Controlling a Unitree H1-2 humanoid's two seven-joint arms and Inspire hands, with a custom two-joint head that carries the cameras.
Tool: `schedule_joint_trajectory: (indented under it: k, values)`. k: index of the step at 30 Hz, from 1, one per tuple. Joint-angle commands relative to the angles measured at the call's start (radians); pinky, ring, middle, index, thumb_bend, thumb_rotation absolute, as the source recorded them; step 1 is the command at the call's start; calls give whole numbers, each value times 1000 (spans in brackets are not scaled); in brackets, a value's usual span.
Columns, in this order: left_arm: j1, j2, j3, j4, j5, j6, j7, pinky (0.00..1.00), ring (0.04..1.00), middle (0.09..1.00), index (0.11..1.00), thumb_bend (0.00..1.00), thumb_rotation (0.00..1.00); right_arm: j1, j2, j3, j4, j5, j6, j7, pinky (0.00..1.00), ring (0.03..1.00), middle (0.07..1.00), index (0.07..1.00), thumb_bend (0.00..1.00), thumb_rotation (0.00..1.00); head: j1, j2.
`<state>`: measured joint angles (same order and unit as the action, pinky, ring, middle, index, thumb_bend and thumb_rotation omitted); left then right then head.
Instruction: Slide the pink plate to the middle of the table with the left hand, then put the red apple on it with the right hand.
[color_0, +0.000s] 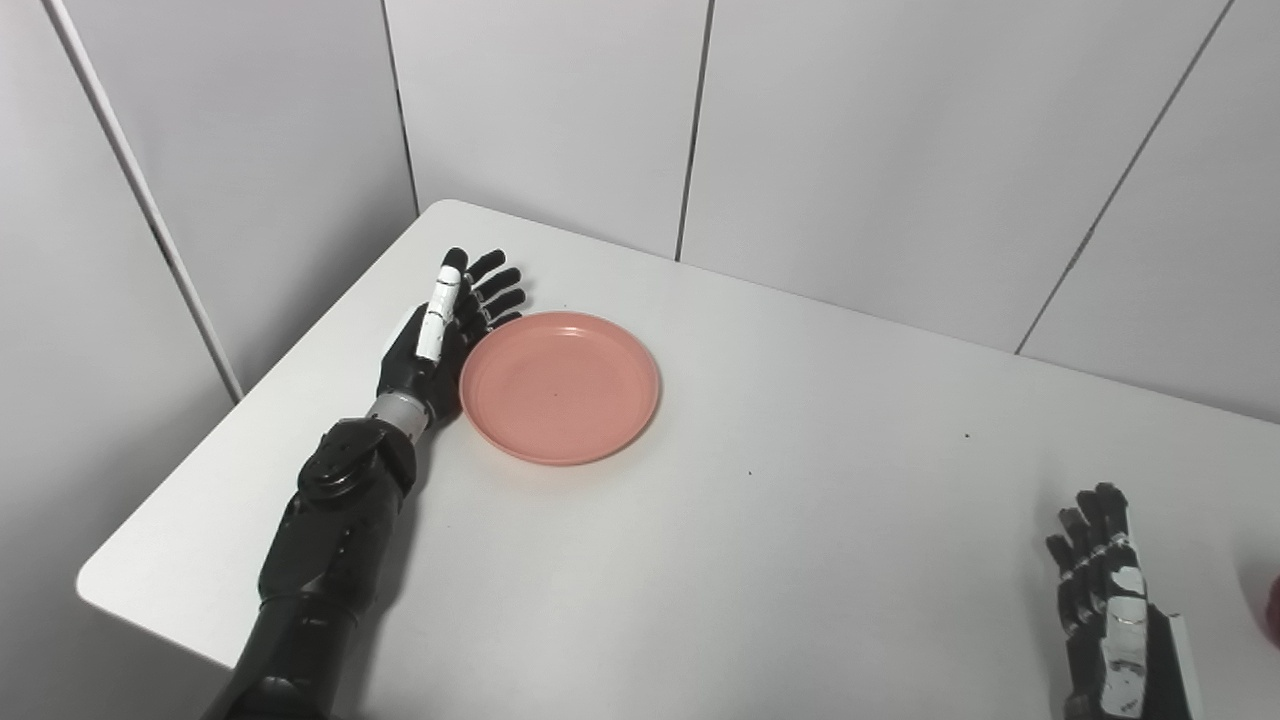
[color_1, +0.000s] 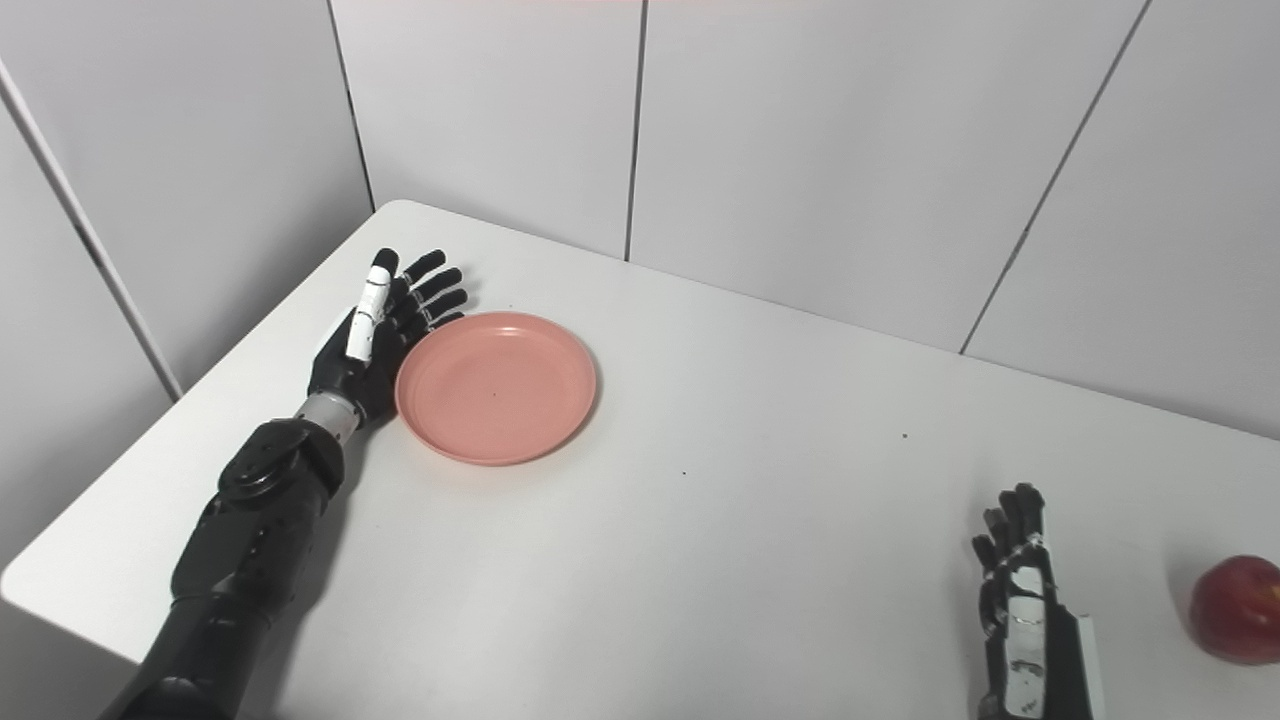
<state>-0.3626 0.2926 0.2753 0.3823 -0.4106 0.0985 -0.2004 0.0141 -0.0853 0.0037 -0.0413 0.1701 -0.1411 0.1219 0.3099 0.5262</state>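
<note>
From the left eye, my left hand (color_0: 440, 335) lay spread flat against the pink plate's (color_0: 560, 387) left rim (placed to push it toward the table's (color_0: 800, 560) middle). From the right eye, my right hand (color_1: 1020, 610) waited, fingers apart and empty, near the red apple (color_1: 1238, 610).

We see a white surface (color_0: 800, 520) with rounded corners, set at an angle into a corner of the room. Behind it stand pale grey wall panels (color_0: 540, 100), split by thin dark seams (color_0: 695, 130) that run top to bottom. The left wall (color_0: 250, 150) meets the back wall just past the far corner of the surface. The light is soft and even, with faint shadows and a few small dark specks (color_0: 966, 436) on the top.
</note>
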Motion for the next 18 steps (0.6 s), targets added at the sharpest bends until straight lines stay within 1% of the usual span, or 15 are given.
schedule_joint_trajectory:
  k: [1,3,6,13,18]
  values:
    - [-11,-22,-19,24,8,29,3,876,874,872,856,740,883,48,2,-6,42,4,11,4,1000,1000,1000,1000,574,968,-3,4]
    - [-17,-33,-22,33,5,26,-2,877,869,868,857,713,883,49,2,-5,41,4,9,5,1000,1000,1000,1000,566,966,-4,6]
    - [-28,-48,-27,55,4,12,-10,882,868,865,857,702,883,48,5,-7,42,4,8,2,1000,1000,1000,1000,568,950,-4,6]
    - [-55,-83,-56,94,23,-15,-10,855,851,851,841,744,866,47,9,-8,47,-5,6,-5,1000,1000,1000,1000,596,946,-8,12]
    - [-60,-95,-79,108,27,-30,-27,849,854,854,842,729,892,46,7,-7,49,-7,3,-1,1000,1000,1000,1000,602,957,-10,18]
